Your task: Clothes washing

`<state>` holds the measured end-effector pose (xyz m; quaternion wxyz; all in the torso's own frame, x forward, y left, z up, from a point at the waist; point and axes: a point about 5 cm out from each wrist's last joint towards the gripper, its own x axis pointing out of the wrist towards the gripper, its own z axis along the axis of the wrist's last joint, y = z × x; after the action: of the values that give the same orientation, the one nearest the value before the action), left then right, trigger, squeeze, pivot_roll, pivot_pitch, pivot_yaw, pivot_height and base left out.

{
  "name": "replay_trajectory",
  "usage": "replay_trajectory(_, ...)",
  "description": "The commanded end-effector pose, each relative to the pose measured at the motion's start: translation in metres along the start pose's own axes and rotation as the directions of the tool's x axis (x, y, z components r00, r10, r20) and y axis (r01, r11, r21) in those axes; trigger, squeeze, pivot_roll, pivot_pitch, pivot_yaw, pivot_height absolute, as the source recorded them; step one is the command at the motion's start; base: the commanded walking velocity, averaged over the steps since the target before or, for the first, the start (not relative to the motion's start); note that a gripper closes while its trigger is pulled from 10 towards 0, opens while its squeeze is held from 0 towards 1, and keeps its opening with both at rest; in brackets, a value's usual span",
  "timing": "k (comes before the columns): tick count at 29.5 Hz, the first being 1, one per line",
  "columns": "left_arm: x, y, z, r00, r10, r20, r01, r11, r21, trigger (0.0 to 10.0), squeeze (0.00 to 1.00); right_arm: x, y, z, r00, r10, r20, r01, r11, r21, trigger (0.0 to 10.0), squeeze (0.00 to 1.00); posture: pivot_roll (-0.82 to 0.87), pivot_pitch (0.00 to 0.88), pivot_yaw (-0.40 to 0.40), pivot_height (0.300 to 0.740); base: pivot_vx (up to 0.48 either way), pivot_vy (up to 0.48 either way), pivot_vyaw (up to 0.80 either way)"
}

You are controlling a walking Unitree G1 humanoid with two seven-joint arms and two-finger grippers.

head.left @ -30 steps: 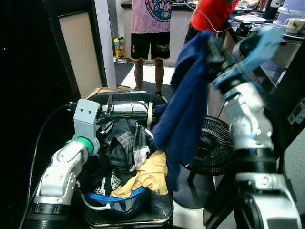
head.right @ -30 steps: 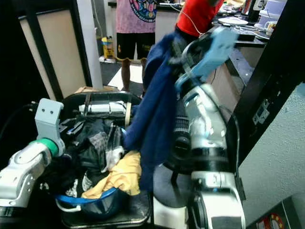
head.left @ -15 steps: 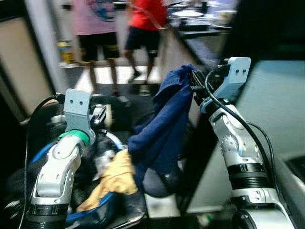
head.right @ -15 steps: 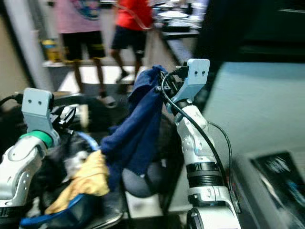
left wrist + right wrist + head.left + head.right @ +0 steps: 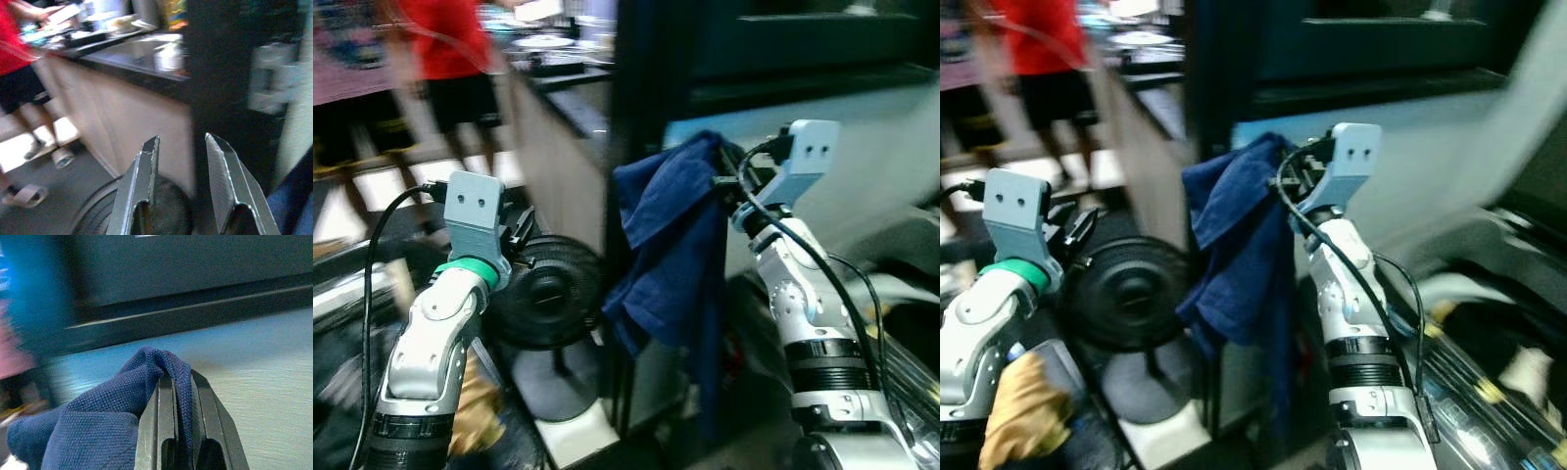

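A dark blue garment (image 5: 671, 245) hangs in the air at chest height, in front of a black upright frame. My right gripper (image 5: 729, 181) is shut on its top fold; in the right wrist view the cloth (image 5: 98, 431) is pinched between the fingers (image 5: 156, 431). My left gripper (image 5: 514, 230) is raised on the left, above a black fan. It is open, with nothing between its fingers (image 5: 139, 181). A yellow garment (image 5: 1023, 406) lies low at the left edge. The picture is blurred.
A round black fan (image 5: 543, 294) on a stand sits low between my arms. A beige counter (image 5: 558, 108) with dishes runs behind it. A person in a red shirt (image 5: 440, 59) stands at the back left. A pale grey surface (image 5: 1459, 157) rises on the right.
The whole view has swung to the right, so the laundry basket has slid off to the left. My right gripper still holds the blue garment; the left stays raised and open.
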<state>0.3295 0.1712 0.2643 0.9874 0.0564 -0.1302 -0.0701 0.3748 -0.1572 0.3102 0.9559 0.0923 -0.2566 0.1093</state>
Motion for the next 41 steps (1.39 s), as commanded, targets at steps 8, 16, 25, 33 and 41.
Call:
replay_trajectory(8,0.000,-0.005,0.001,1.000,-0.027,0.016,0.026,1.000,0.010,10.0,0.00,0.000,-0.007,0.009,0.997,-0.054,0.049,0.053,0.998,0.031,10.0,0.00,0.05,0.027,0.056,0.740,0.000,0.000,-0.80)
replay_trajectory(16,0.000,-0.004,0.003,0.999,-0.024,0.024,0.024,1.000,-0.001,10.0,0.00,0.002,-0.009,0.016,0.993,-0.086,0.079,0.083,0.996,0.043,10.0,0.00,0.06,0.023,0.057,0.740,0.000,0.000,-0.80)
replay_trajectory(25,0.000,0.003,-0.001,1.000,0.026,-0.004,-0.026,0.999,-0.018,10.0,0.00,-0.001,0.000,0.004,0.998,-0.046,0.032,0.046,0.999,0.001,10.0,0.00,0.06,0.024,0.053,0.740,0.000,0.000,-0.80)
replay_trajectory(33,-0.001,0.007,-0.004,0.998,0.047,-0.038,-0.049,0.997,-0.053,10.0,0.00,-0.002,0.006,-0.006,0.999,-0.003,-0.033,0.002,0.999,-0.035,10.0,0.00,0.06,0.028,0.043,0.740,0.000,0.000,-0.80)
replay_trajectory(41,-0.002,0.005,-0.005,0.998,0.034,-0.047,-0.035,0.999,-0.032,10.0,0.00,-0.002,0.003,-0.007,0.999,-0.015,-0.040,0.013,0.999,-0.038,10.0,0.00,0.06,0.036,0.039,0.740,0.000,0.000,-0.80)
